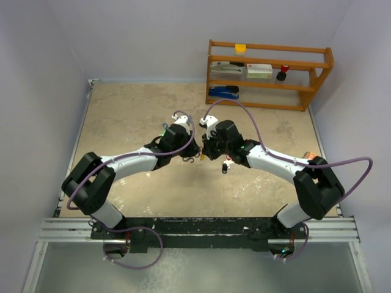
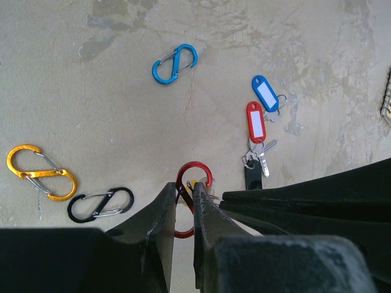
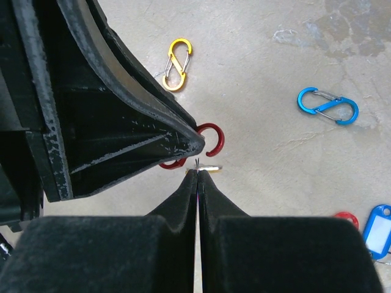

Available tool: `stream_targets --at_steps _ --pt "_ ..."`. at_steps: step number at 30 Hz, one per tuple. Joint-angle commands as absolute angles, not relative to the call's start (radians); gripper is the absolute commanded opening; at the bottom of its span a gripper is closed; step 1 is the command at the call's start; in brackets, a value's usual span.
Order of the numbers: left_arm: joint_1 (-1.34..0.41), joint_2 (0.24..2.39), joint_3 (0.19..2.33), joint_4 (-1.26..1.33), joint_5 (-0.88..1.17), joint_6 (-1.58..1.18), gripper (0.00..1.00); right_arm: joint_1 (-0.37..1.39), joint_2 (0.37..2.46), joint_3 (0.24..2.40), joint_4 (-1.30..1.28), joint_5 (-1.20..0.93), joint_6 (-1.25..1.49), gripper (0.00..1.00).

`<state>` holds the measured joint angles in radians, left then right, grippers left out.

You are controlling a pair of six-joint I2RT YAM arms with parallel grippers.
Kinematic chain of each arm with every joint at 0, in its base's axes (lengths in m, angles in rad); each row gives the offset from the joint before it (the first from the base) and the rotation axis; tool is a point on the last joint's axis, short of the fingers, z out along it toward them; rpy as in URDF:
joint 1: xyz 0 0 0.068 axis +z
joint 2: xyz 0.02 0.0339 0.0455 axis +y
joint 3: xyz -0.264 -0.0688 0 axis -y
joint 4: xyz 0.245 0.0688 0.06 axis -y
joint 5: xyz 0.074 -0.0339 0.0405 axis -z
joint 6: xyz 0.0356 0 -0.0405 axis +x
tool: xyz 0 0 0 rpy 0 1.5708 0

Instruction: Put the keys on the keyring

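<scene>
My left gripper [image 2: 185, 192] is shut on a red S-shaped clip [image 2: 195, 171] and holds it above the table. Its upper loop stands open. My right gripper [image 3: 197, 173] is shut on the thin wire ring of a key [image 3: 211, 167]. A bit of silver and yellow shows at the tips, right beside the red clip [image 3: 212, 139]. In the top view the two grippers meet tip to tip, left [image 1: 193, 152] and right [image 1: 206, 154]. A bunch lies on the table: a blue tag [image 2: 264, 91], a red tag [image 2: 255, 121], silver keys [image 2: 264, 156] and a black fob [image 2: 252, 174].
Loose clips lie on the table: blue [image 2: 175, 63], gold [image 2: 40, 172] and black [image 2: 101, 204]. The gold clip [image 3: 177, 64] and the blue clip [image 3: 328, 105] also show in the right wrist view. A wooden shelf [image 1: 269, 73] stands at the back right.
</scene>
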<state>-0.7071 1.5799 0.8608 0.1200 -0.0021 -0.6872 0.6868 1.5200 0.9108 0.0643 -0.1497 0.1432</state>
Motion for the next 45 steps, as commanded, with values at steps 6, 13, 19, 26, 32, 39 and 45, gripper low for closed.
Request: stream_targets --at_steps 6,13,19,26,32,39,45 --pt "-0.724 1.585 0.904 0.168 0.025 -0.666 0.0 0.696 1.534 0.96 0.072 -0.149 0.122 0.0" --pt "-0.727 1.578 0.897 0.155 0.025 -0.661 0.0 0.696 1.525 0.955 0.076 -0.128 0.124 0.0" --pt "-0.733 1.578 0.892 0.141 0.024 -0.657 0.0 0.696 1.513 0.947 0.087 -0.11 0.13 0.0" --pt "-0.738 1.577 0.887 0.128 0.025 -0.653 0.0 0.696 1.512 0.948 0.089 -0.097 0.13 0.0" --pt "-0.739 1.574 0.884 0.115 0.02 -0.647 0.0 0.696 1.505 0.942 0.09 -0.078 0.13 0.0" --pt "-0.741 1.566 0.882 0.109 0.023 -0.643 0.0 0.696 1.509 0.94 0.092 -0.066 0.128 0.0" --pt "-0.741 1.557 0.882 0.098 0.02 -0.637 0.0 0.696 1.507 0.939 0.086 -0.051 0.126 0.0"
